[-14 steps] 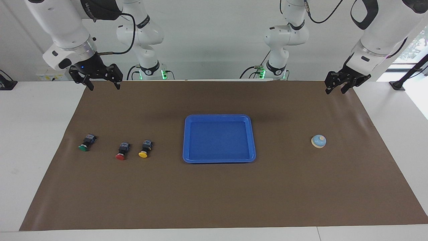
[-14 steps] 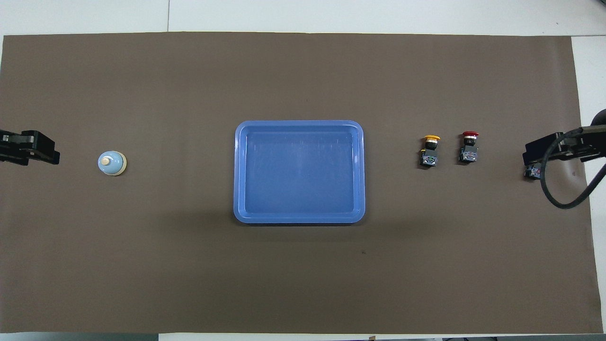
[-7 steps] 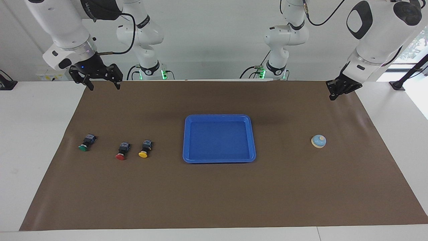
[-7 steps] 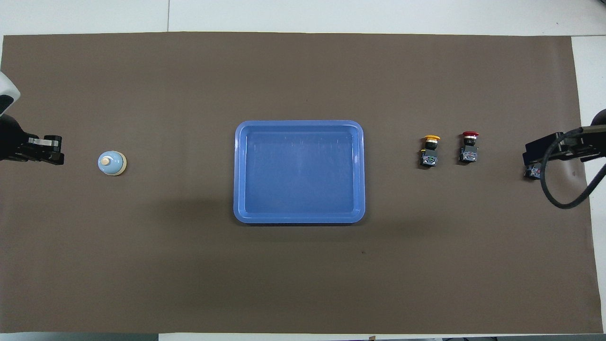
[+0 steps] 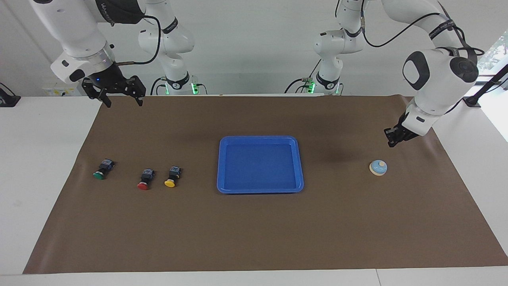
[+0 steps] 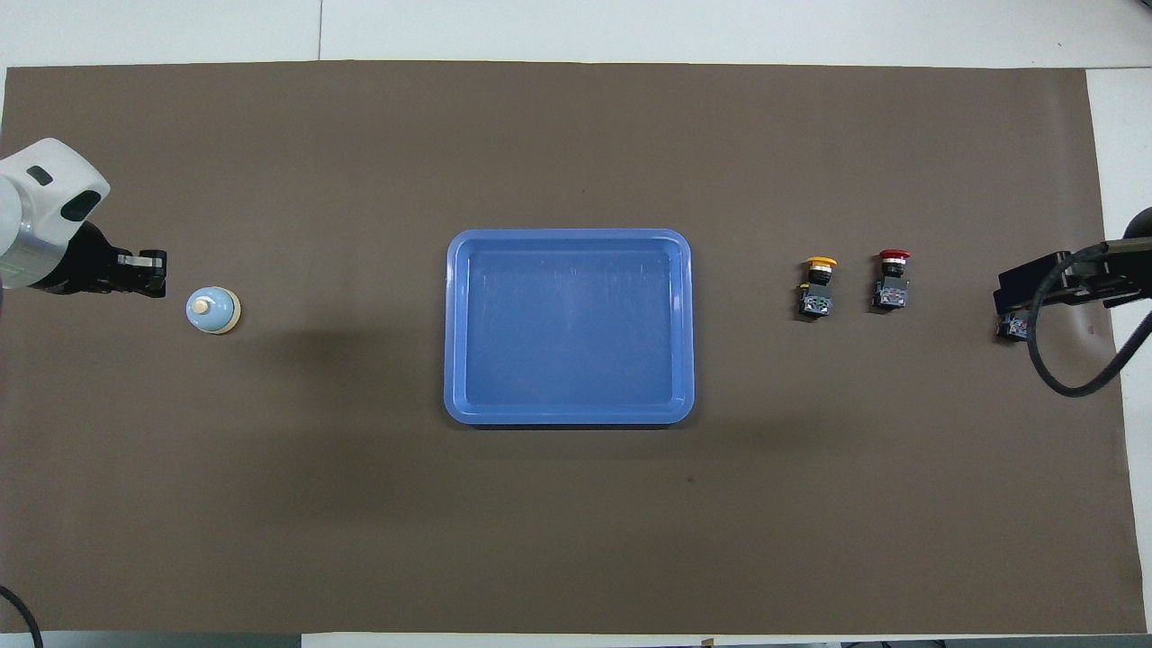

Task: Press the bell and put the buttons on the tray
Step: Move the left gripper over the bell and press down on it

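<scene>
The left pincer (image 5: 391, 143), its tips pressed together and holding nothing, hangs over the brown mat close to the bell (image 5: 378, 167) at the left arm's end of the surface (image 5: 47, 159). The blue tray (image 5: 260, 190) lies mid-mat. The yellow button (image 5: 171, 177), red button (image 5: 145, 179) and green button (image 5: 102, 169) sit in a row toward the right arm's end. The right pincer (image 5: 124, 102) waits, tips apart, above the middle of the mat's edge at the right arm's end.

Brown mat (image 5: 254, 230) covers white table (image 5: 43, 167); white wall above.
</scene>
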Action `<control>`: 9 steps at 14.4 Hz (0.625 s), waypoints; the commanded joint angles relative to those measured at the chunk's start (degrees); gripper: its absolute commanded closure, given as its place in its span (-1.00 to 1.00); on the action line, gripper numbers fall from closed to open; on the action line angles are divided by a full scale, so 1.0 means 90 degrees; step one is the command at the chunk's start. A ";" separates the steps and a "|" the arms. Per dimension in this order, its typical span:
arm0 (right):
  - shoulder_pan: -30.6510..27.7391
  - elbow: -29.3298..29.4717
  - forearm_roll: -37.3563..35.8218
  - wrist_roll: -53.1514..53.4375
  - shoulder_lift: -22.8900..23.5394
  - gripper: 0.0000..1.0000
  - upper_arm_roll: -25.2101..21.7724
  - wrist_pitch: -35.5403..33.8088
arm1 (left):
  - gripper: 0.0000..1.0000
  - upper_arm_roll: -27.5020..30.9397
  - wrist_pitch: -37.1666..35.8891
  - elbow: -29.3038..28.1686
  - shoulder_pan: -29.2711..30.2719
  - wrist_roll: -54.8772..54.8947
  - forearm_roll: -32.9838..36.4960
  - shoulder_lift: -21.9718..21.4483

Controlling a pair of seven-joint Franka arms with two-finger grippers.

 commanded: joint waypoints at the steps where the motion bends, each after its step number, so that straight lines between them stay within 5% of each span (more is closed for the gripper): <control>1: -0.0108 -0.0135 -0.0083 -0.0063 -0.0115 -1.00 0.0073 0.0016 | 1.00 -0.0022 0.0712 -0.0453 0.0202 0.0043 0.0095 0.0030; 9: -0.0108 -0.0135 -0.0083 -0.0063 -0.0115 -1.00 0.0073 0.0016 | 1.00 -0.0022 0.1769 -0.1041 0.0330 0.0062 0.0095 0.0449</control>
